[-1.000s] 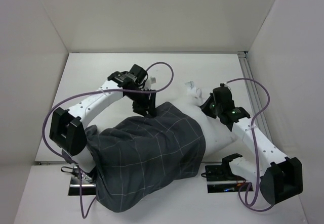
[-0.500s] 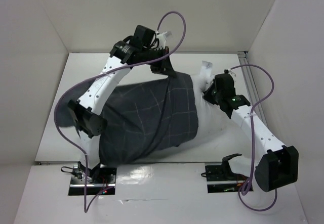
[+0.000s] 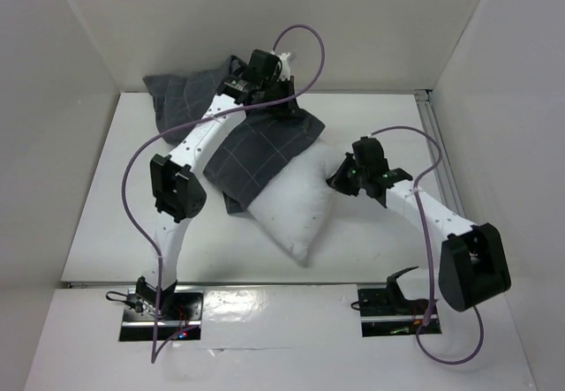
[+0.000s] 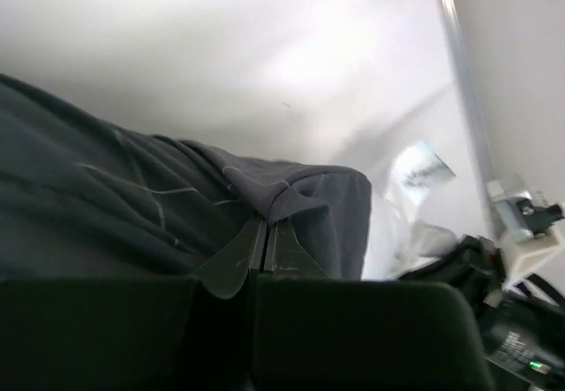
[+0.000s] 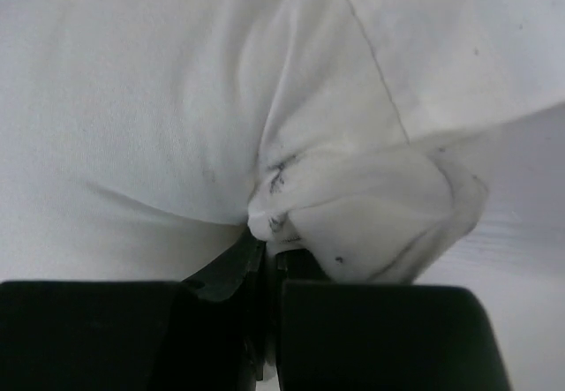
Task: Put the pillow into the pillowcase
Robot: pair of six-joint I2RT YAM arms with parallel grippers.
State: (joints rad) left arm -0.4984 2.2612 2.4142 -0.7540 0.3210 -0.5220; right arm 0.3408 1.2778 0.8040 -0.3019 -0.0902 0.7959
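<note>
The left gripper [image 4: 266,234] is pinched shut on a fold of the pillowcase [image 3: 256,148], up by the back wall [image 3: 371,29]. The right gripper [image 5: 270,248] is clamped on a bunched corner of the pillow [image 3: 296,207], which lies mostly bare on the table [image 3: 115,197]. Danger here: pulling apart could strip the case right off, or either thin pinch could slip free.

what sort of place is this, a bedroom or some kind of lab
Probably a lab test cell, not a home: a white table boxed in by plain walls, two robot arms bolted at its edge.
</note>
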